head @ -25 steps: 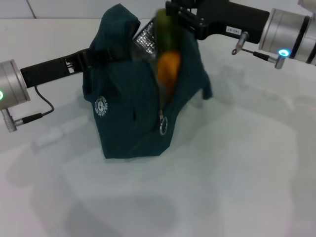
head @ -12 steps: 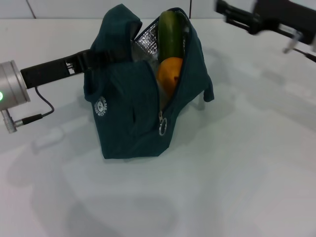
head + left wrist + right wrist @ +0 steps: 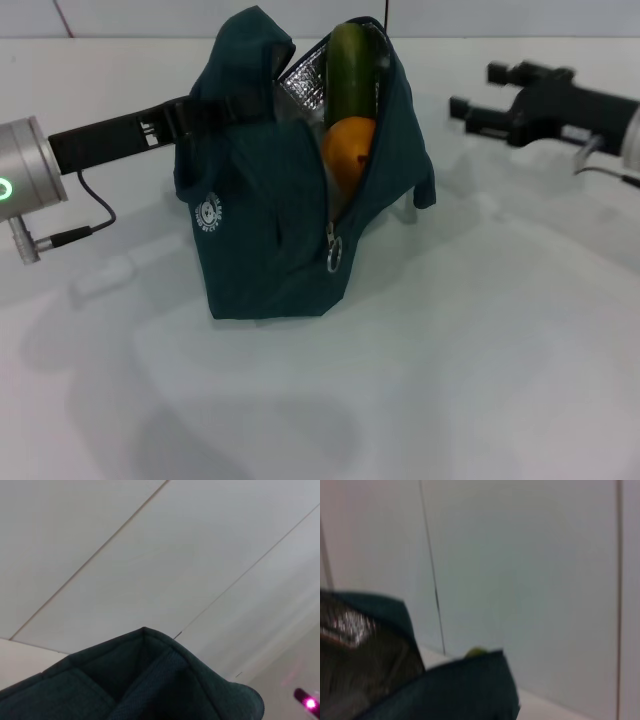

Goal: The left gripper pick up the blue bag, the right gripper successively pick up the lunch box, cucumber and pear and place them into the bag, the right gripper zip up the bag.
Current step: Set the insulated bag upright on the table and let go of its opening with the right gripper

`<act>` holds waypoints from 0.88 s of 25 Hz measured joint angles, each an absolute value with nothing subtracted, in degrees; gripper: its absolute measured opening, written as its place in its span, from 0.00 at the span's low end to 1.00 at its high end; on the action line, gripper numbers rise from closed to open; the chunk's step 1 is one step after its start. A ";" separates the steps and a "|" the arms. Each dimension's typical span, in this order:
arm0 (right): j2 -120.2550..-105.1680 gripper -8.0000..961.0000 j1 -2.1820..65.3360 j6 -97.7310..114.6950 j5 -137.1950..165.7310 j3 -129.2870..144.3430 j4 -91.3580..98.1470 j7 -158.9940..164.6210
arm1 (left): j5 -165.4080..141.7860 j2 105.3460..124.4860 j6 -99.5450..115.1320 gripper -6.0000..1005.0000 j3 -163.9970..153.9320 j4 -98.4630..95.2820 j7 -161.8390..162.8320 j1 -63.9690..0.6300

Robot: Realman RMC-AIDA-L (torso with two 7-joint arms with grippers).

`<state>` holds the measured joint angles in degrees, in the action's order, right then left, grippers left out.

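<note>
Lowered and drawn back to the side, the right gripper (image 3: 478, 96) hangs empty, jaws apart, well clear of the blue bag (image 3: 270, 220). Cucumber (image 3: 350, 60) and pear (image 3: 347, 148) poke from its unzipped mouth. The left gripper (image 3: 190, 112) pinches the bag's upper edge.

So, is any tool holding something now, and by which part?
The left tool holds the blue bag by its upper edge on the robot's left. The right tool is open, apart from the bag, holding nothing.

Blue bag (image 3: 455, 690) low in view, dark teal fabric with mouth open. Silver foil lining (image 3: 347, 625) visible inside at one side. Small green tip of the cucumber (image 3: 476, 652) just above the fabric edge. Behind, pale wall (image 3: 530, 570) with thin vertical seams.
</note>
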<state>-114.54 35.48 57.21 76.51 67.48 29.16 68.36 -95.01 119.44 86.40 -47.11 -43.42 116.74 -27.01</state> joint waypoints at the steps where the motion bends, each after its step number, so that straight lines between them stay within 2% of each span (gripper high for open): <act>1: -114.81 0.77 36.34 56.68 77.33 67.50 28.18 68.38 | -95.01 119.44 86.40 0.06 -47.11 -43.42 116.74 -27.02; 17: -115.72 0.76 48.22 47.49 79.02 67.68 17.00 65.97 | -95.00 119.59 86.38 0.06 -47.10 -42.26 116.67 -28.07; 22: -116.12 0.75 50.11 47.24 78.98 67.79 15.43 65.01 | -94.98 119.62 86.26 0.06 -47.20 -41.74 116.12 -28.33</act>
<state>-116.12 50.11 47.24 78.98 67.79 15.43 65.01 -94.98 119.62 86.26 -47.20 -41.74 116.12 -28.33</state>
